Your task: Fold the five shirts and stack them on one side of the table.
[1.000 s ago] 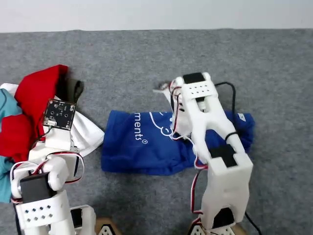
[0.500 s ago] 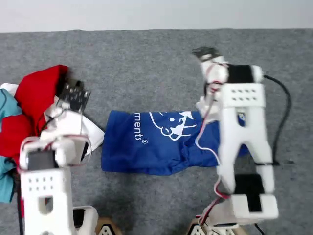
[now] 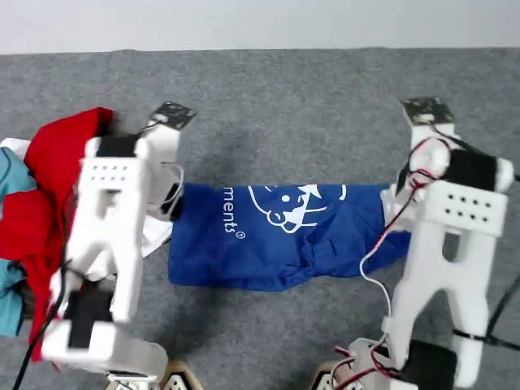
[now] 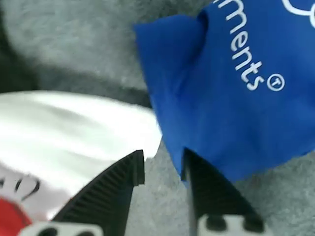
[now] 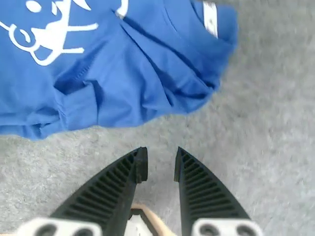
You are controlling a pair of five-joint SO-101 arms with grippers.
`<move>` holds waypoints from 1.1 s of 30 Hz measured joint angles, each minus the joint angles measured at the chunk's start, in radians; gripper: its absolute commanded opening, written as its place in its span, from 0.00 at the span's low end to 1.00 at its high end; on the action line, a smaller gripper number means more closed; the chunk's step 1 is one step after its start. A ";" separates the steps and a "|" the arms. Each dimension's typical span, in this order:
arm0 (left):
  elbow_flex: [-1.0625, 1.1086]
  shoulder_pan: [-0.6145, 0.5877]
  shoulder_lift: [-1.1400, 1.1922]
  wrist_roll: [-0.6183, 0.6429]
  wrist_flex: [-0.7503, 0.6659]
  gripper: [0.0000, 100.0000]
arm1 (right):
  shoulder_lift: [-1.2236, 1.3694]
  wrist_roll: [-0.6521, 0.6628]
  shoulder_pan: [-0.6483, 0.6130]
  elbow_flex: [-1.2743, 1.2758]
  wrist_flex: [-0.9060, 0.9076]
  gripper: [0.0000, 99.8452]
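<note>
A blue shirt (image 3: pixel 276 236) with white print lies flat, folded into a band, mid-table. My left arm (image 3: pixel 114 219) stands over its end beside the pile. There my left gripper (image 4: pixel 163 167) hovers, narrowly open, one finger (image 4: pixel 206 187) over the blue shirt (image 4: pixel 236 88) edge and the other by a white shirt (image 4: pixel 64 128). My right arm (image 3: pixel 447 236) stands over the collar end. My right gripper (image 5: pixel 161 164) is narrowly open over bare table, just off the blue shirt (image 5: pixel 123 73), holding nothing.
A heap of unfolded shirts sits at the table's left edge: a red shirt (image 3: pixel 57 162), a white shirt (image 3: pixel 154 231) and a teal shirt (image 3: pixel 6 187). Grey felt table (image 3: pixel 268 106) stretches free behind and in front of the blue shirt.
My right arm has swung from the blue shirt's middle out to its collar end. My left arm has stretched from the heap to the shirt's other end. The shirt lies as it did before.
</note>
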 measured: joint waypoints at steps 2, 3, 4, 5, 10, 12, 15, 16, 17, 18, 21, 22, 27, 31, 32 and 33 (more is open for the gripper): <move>-0.063 0.012 0.083 0.000 0.018 0.19 | -0.034 0.000 0.029 0.032 0.000 0.10; -0.094 0.015 0.124 0.000 0.032 0.20 | -0.051 0.000 0.044 0.044 0.000 0.10; -0.123 0.015 0.163 0.000 0.046 0.20 | -0.071 0.000 0.061 0.060 0.000 0.10; -0.150 0.015 0.201 0.000 0.057 0.20 | -0.091 0.000 0.075 0.075 0.000 0.10; -0.267 0.000 0.354 0.000 0.094 0.20 | -0.189 0.000 0.127 0.146 0.000 0.10; -0.302 -0.006 0.397 0.003 0.094 0.20 | -0.222 0.000 0.133 0.166 0.000 0.10; -0.347 -0.003 0.457 0.002 0.092 0.20 | -0.265 0.000 0.137 0.192 0.000 0.10; -0.359 -0.003 0.479 0.000 0.092 0.20 | -0.279 0.000 0.137 0.198 0.000 0.10; -0.371 -0.003 0.499 0.002 0.092 0.20 | -0.292 0.000 0.137 0.206 0.000 0.10; -0.384 -0.003 0.522 0.003 0.092 0.20 | -0.301 0.000 0.137 0.213 0.000 0.10; -0.423 -0.003 0.588 0.003 0.092 0.20 | -0.330 0.000 0.137 0.230 0.000 0.10; -0.439 -0.003 0.608 0.003 0.097 0.20 | -0.336 0.000 0.137 0.236 0.000 0.10; -0.537 -0.003 0.669 0.000 0.127 0.20 | -0.368 0.000 0.137 0.242 0.000 0.10; -0.592 -0.003 0.677 -0.002 0.129 0.20 | -0.387 0.000 0.137 0.242 0.000 0.10; -0.606 -0.003 0.677 -0.002 0.129 0.20 | -0.390 0.000 0.137 0.242 0.000 0.10; -0.617 -0.003 0.677 -0.002 0.127 0.20 | -0.391 0.000 0.137 0.242 0.000 0.10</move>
